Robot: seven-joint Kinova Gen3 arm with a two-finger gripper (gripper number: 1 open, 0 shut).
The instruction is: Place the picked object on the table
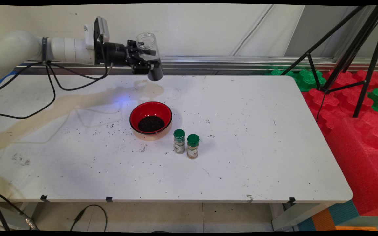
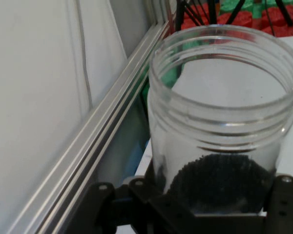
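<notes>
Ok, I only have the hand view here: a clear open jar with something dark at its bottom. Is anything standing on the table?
Observer: Yes, a red bowl with a heap of dark grains in it stands on the white table.
Operator: Anything beside it?
Observer: Two green-capped spice jars stand upright, close together, just right of the bowl.
Operator: Is the jar off the table?
Observer: Yes, the gripper holds the clear jar in the air, mouth up, over the table's far side.
</notes>
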